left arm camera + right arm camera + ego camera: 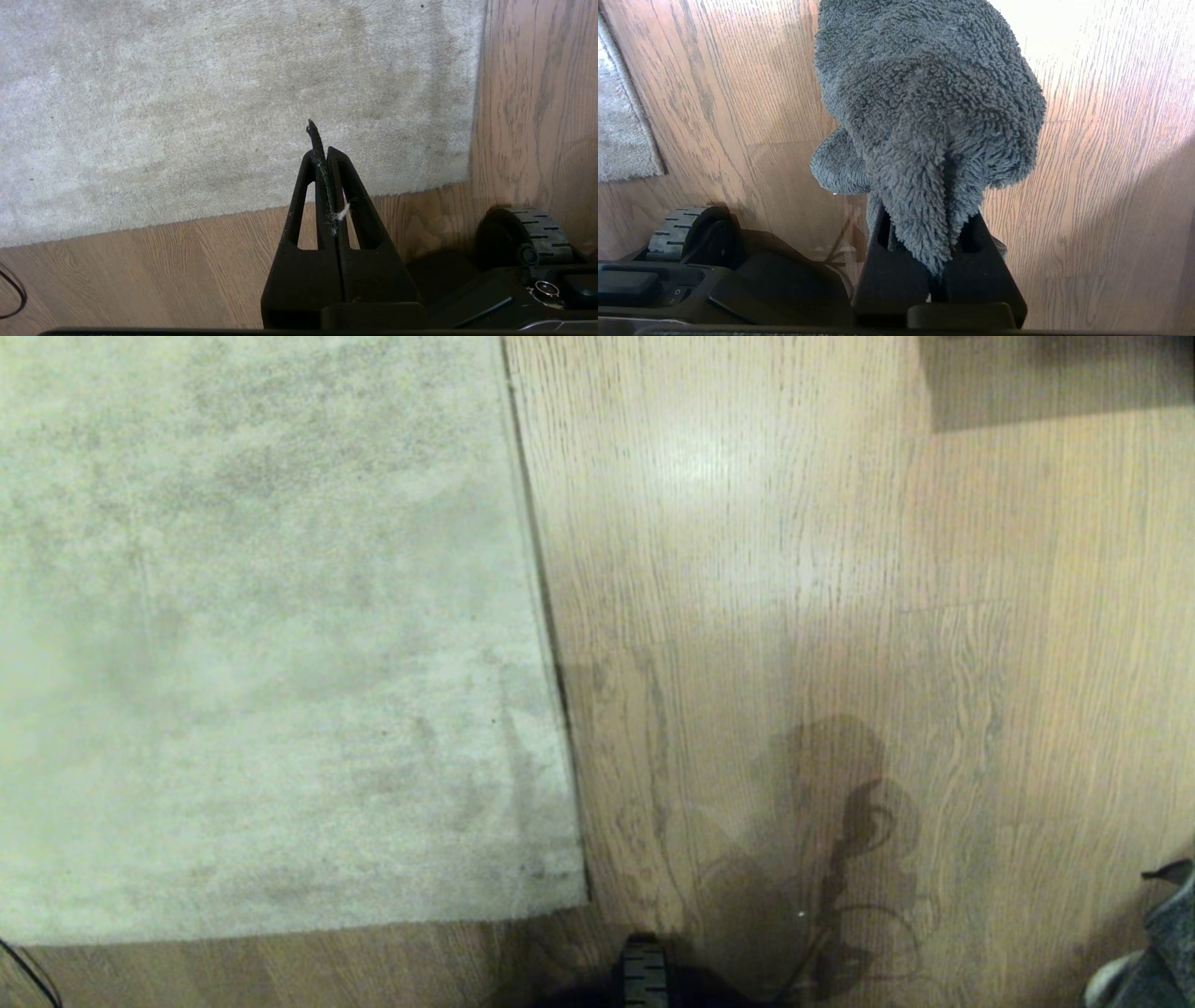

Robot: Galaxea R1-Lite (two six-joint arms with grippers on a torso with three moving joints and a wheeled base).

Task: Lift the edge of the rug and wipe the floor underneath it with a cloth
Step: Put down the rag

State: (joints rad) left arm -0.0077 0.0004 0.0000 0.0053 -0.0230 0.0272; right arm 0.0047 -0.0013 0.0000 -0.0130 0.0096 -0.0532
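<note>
Right tool (941, 233) grips the cloth (924, 102) over the floor (1111, 163); left tool (322, 154) closed, empty

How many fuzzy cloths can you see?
1. The cloth is dark grey and fluffy, and the right gripper is shut on it, above the floor. None lies on the rug, though others may be out of view.

The rug (261, 635) is showing pale grey-beige with darker mottled patches. Beside the rug, the floor (794, 569) is showing light brown wood grain with a pale sheen. The cloth (924, 107) is showing dark grey fuzz in the black right hand (938, 275).
</note>
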